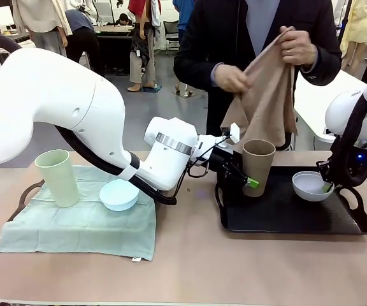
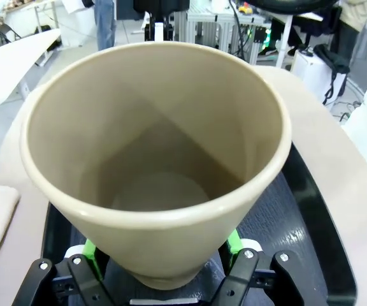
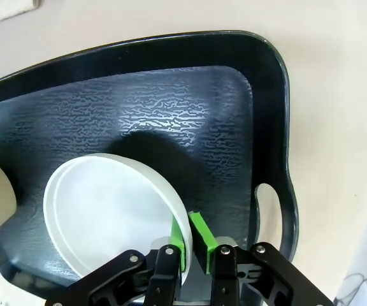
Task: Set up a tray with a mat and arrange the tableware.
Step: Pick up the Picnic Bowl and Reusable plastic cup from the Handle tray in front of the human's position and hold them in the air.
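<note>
On the black tray [image 1: 285, 213] at your right, your left gripper [image 1: 250, 181] clamps the brown-tan cup [image 1: 258, 166] low near its base, jaws spread wide around it; the cup stands upright at the tray's left end. In the left wrist view the green pads [image 2: 233, 241] press either side of the cup [image 2: 158, 172]. Your right gripper [image 1: 325, 186] is pinched nearly closed on the rim of the white bowl [image 1: 311, 185], which sits on the tray's right part; pads [image 3: 180, 239] straddle the bowl [image 3: 107, 217] wall. The pale green cup [image 1: 57, 176] and light blue bowl [image 1: 119, 194] rest on the green cloth [image 1: 75, 226], well left. The person's hands [image 1: 298, 48] hold a tan cloth [image 1: 266, 102] above the tray.
</note>
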Controlling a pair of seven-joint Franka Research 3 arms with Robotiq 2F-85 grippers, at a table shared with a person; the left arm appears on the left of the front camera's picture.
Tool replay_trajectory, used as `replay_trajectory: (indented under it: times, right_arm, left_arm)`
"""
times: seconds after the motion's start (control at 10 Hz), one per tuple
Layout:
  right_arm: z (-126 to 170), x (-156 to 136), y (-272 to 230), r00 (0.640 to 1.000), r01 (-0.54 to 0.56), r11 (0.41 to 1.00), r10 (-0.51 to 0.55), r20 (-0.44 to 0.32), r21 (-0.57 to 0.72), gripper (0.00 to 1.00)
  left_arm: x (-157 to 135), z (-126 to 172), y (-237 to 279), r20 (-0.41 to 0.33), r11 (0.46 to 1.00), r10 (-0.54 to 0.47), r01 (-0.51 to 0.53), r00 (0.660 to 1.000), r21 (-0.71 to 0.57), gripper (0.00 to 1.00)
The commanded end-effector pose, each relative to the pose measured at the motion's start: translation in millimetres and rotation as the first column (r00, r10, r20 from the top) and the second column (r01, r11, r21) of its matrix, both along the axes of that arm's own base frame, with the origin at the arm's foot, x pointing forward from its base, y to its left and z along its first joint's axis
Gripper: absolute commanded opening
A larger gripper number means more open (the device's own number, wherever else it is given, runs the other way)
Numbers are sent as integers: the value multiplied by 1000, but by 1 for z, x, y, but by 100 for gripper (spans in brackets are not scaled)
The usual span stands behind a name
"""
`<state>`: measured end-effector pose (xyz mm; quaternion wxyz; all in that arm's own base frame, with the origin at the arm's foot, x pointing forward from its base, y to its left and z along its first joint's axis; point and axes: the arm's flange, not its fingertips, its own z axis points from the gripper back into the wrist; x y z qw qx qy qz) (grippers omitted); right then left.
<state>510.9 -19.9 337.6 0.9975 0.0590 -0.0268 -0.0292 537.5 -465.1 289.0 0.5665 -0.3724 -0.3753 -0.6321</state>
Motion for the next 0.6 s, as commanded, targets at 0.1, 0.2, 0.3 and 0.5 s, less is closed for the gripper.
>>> replay_trajectory:
  times: [0.1, 0.2, 0.3, 0.5]
  right_arm:
    - [68, -28, 10, 999, -31, 999, 31, 5, 38, 0]
    - [116, -46, 10, 997, -63, 997, 60, 57, 52, 0]
    - [158, -63, 9, 992, -78, 996, 73, 103, 43, 0]
    - [227, -100, 15, 978, -106, 994, 101, 181, 19, 0]
  left_arm:
    - [-29, 54, 18, -37, 999, 25, -26, 999, -29, 28]
    - [-41, 84, 23, -20, 999, 44, -44, 999, -13, 28]
    - [-49, 111, 26, -1, 998, 59, -59, 998, -10, 28]
    - [-69, 159, 29, 62, 997, 73, -73, 995, -11, 28]
